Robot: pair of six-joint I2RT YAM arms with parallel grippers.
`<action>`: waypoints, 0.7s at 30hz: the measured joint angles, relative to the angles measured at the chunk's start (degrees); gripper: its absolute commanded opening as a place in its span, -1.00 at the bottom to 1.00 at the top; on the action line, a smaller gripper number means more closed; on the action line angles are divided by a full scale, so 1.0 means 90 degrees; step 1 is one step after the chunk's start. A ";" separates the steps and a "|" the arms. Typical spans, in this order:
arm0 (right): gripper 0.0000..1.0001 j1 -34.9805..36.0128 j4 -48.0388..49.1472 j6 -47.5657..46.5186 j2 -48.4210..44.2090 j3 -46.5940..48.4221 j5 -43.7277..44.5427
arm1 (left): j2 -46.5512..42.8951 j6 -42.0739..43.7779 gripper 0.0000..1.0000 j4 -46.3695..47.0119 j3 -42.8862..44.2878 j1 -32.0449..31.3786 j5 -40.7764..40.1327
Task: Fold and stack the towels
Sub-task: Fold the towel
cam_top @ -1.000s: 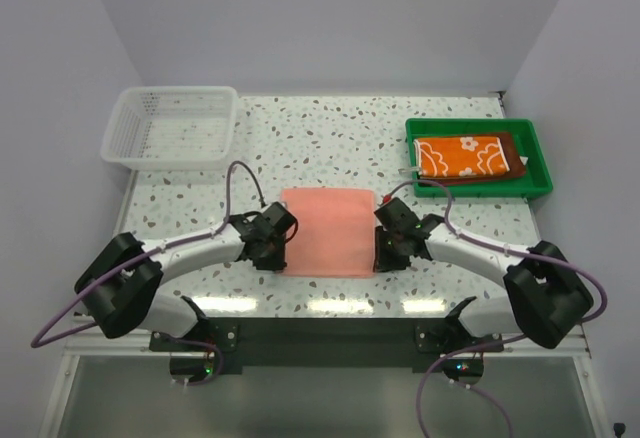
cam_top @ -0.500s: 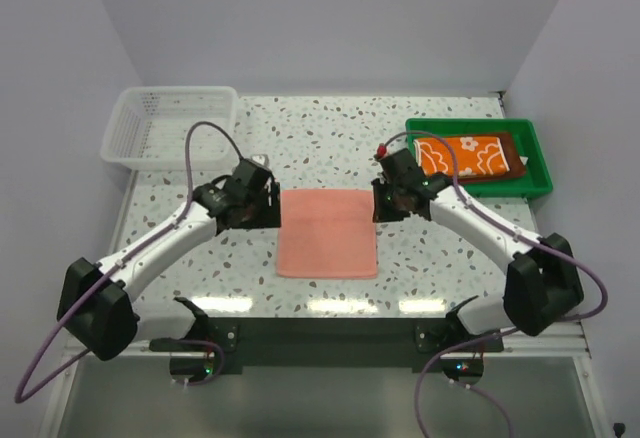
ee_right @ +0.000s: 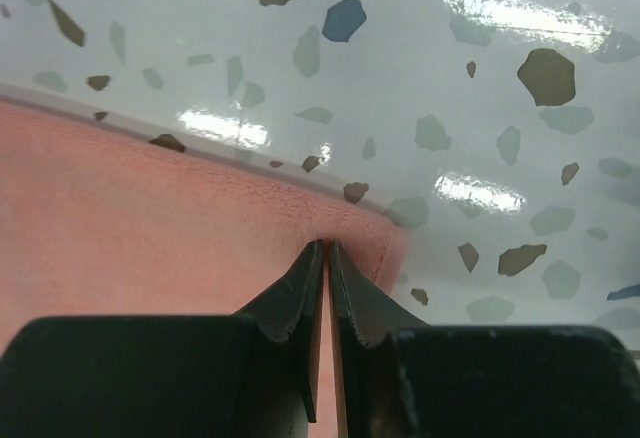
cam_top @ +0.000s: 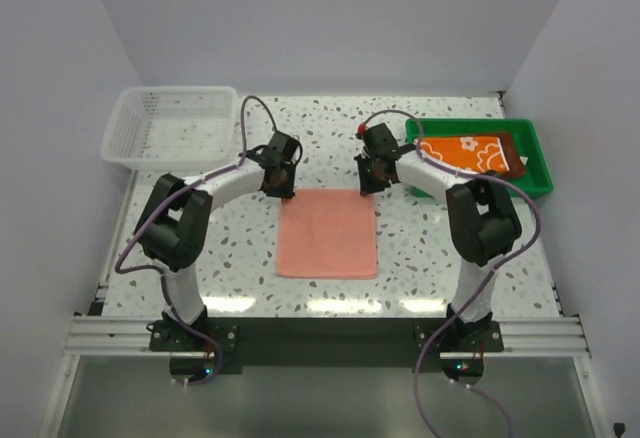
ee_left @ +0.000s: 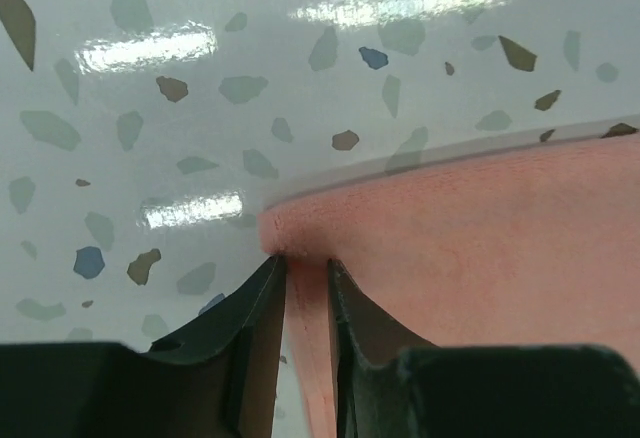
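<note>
Left pincer (ee_left: 305, 276): narrow. Its two dark fingers (ee_left: 258, 308) stand close, and a strip of the salmon-pink towel (ee_left: 480, 228), a soft flat rectangle of cloth, sits between them. The open fingers are at the towel's far-left corner, which looks rounded and slightly bunched at the tips.

Right pincer (ee_right: 326, 250): fingers closed to a hairline slit. The tips nip into the same towel just inside its far-right corner. The cloth edge runs off to the left, with a thin shadow beneath it.

From above, the towel lies spread flat at the middle of the speckled white terrazzo surface (cam_top: 240, 248). Its far edge runs between the two pincers and its near edge faces the arm bases. Both arms reach in over the surface and curve toward that far edge.

To the right, well apart from the spread towel, is a green plastic tray (cam_top: 541, 158). In it lies an orange towel (cam_top: 465, 155) with white flower pattern, folded flat. A dark brown cloth (cam_top: 517, 165) shows at its right edge, under it.

At the far-left corner of the surface is a white mesh plastic basket (cam_top: 165, 156).
</note>
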 measured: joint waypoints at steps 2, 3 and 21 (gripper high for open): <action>-0.81 -0.0034 0.0041 -0.0058 0.0231 -0.0002 0.0005 | 0.0299 0.0036 -0.46 0.0053 0.0000 0.0022 -0.0002; -0.80 -0.0053 0.0061 -0.0097 0.0338 -0.0007 0.0005 | 0.0427 0.0051 -0.46 0.0075 0.0002 0.0041 -0.0019; -0.18 -0.0459 -0.1115 -0.2664 0.0381 0.0981 -0.0733 | 0.0104 0.2305 0.53 0.0146 0.0425 0.0478 0.0277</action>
